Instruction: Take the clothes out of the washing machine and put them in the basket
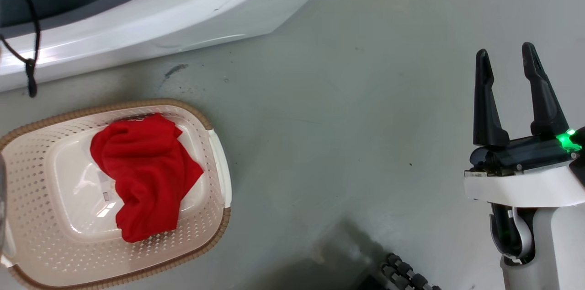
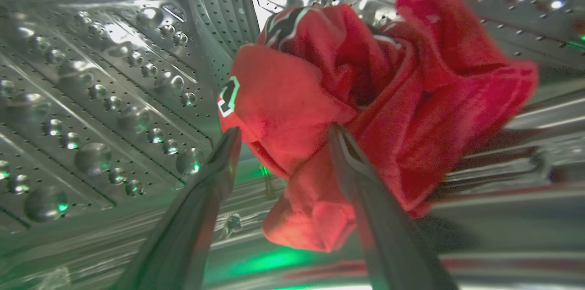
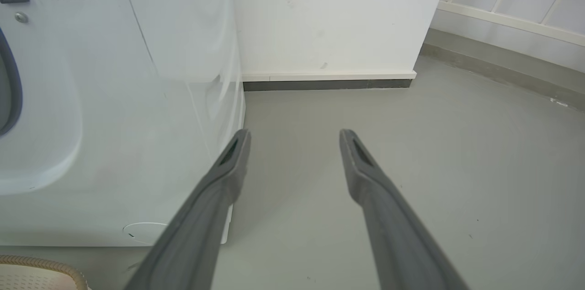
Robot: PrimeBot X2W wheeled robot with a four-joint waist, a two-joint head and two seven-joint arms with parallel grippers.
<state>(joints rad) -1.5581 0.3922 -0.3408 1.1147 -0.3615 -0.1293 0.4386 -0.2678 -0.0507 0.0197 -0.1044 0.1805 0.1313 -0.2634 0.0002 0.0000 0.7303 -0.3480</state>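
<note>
Left wrist view: the left gripper (image 2: 283,139) is spread wide inside the perforated steel drum (image 2: 91,98), a fold of the crumpled bright red jersey with white-black lettering (image 2: 388,98) lying between its tips and bulging toward one o'clock. Head view: the right gripper (image 1: 506,54), at three o'clock, is parted and empty. At eight o'clock the oval cream plastic basket (image 1: 218,162) holds the plain red garment (image 1: 146,175). The white washing machine (image 1: 183,11) is at eleven.
</note>
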